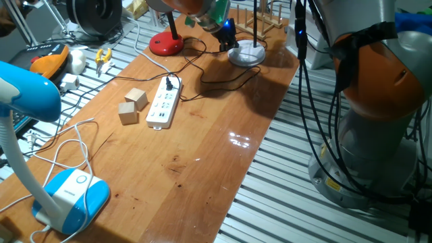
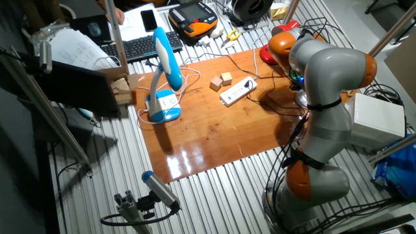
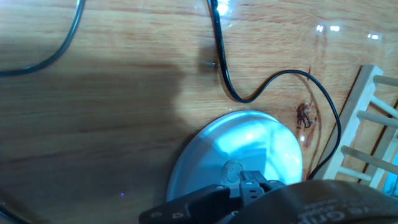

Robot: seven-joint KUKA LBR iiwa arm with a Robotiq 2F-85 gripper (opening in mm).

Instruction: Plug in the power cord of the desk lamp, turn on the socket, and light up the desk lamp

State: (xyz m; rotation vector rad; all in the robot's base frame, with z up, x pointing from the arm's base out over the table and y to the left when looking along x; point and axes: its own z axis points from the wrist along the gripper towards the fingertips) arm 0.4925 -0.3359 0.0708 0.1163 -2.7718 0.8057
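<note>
The white socket strip lies mid-table; it also shows in the other fixed view. A small black plug sits in its far end. The black power cord runs from the plug to the desk lamp's round silver base. My gripper is down at the near left edge of that base. In the hand view the fingers look shut and empty, right by a small round button on the base. The cord curls just beyond. The lamp's head is out of view.
Two tan wooden blocks lie left of the strip. A red lamp base stands at the far left corner. A blue and white lamp with white cable stands near the front left. A wooden rack is right beside the silver base.
</note>
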